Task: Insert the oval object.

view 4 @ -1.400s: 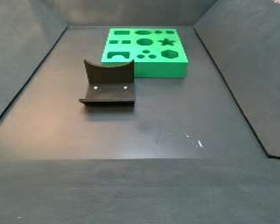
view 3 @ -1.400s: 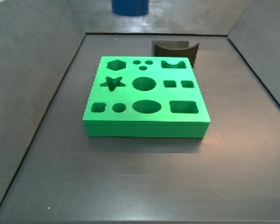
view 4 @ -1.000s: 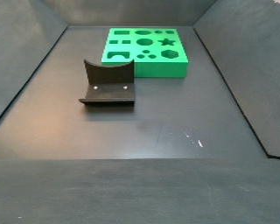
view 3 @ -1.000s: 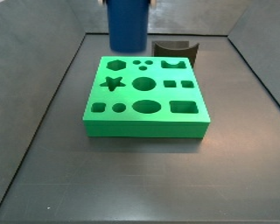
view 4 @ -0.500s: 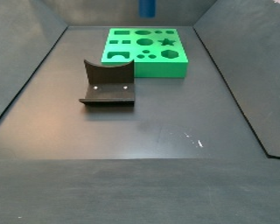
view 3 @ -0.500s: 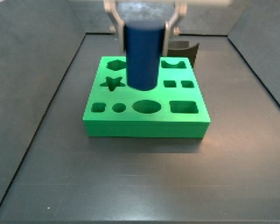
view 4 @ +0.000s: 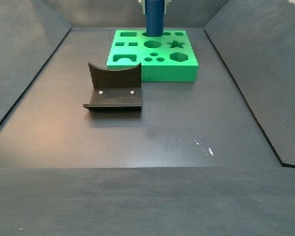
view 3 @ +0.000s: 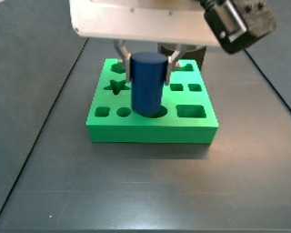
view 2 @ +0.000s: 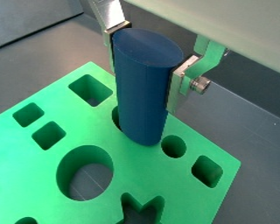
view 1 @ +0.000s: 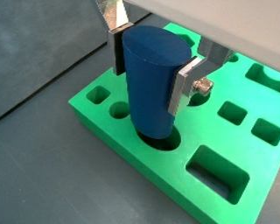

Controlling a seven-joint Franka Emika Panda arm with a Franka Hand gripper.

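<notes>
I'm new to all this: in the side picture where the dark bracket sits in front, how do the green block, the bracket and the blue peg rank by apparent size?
1. Green block.
2. Fixture, close behind; it is nearer the camera, so uncertain.
3. Blue oval peg, cropped by the frame; only the tips of the claw holding it are in view here.

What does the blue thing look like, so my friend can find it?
Find the green block full of shaped holes on the dark floor. Standing upright over its oval hole is a tall blue oval post, pinched in the gripper. Nothing else here is blue.
</notes>
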